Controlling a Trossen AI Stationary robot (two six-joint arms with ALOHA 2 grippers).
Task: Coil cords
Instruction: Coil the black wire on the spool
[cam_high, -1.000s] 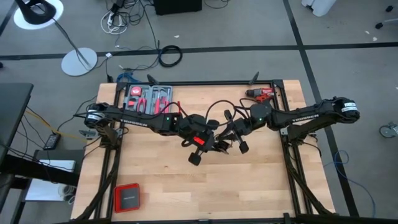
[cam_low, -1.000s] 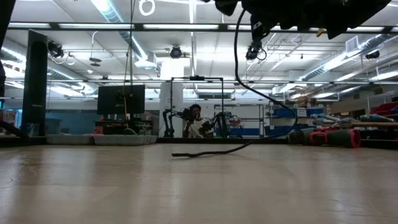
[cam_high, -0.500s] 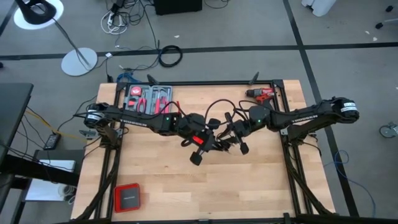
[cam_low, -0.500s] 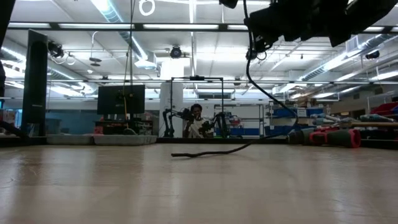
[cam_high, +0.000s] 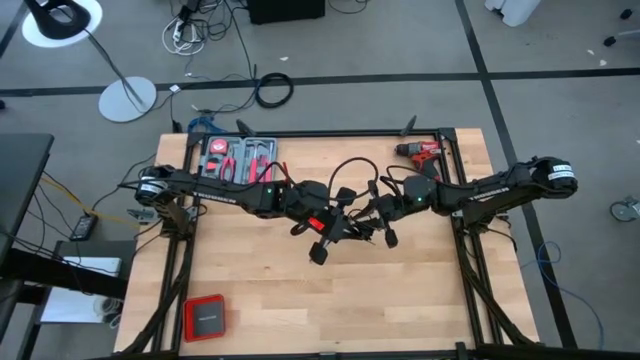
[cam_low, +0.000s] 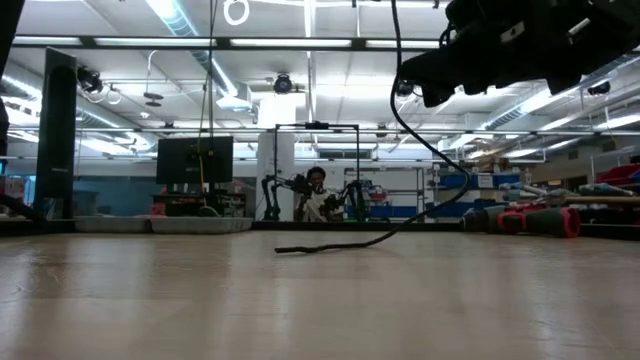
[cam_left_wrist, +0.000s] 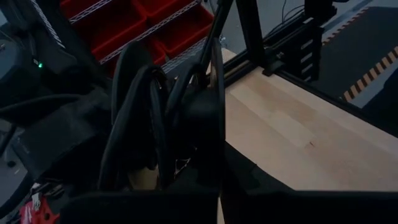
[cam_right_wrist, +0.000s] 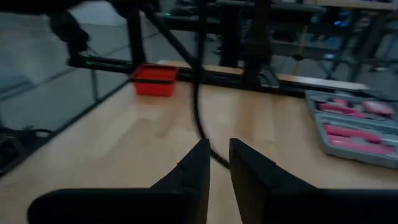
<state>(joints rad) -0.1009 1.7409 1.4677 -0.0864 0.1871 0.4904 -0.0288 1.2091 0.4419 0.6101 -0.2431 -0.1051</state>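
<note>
The thin black cord is gathered in several loops over the middle of the table, with my left gripper shut on them. One strand hangs down from there, and its tail lies on the wood. My right gripper faces the left one from the table's right. Its fingers stand a narrow gap apart with nothing between them. The hanging strand runs just ahead of their tips. My left gripper pinches several loops of the cord together between its two fingers. It comes at them nearly level from the table's left. The loops stand up out of the hold, clear of the table. The free strand hangs slack, its tail on the wood.
A red drill lies at the far right corner. An open tool case sits at the far left, and a red box near the front left corner. Bare wood lies toward the near edge.
My right gripper has sunk. The hanging strand has shifted with it, while the tail stays where it lay on the table. My left gripper has turned a little in place, still shut on the loops.
</note>
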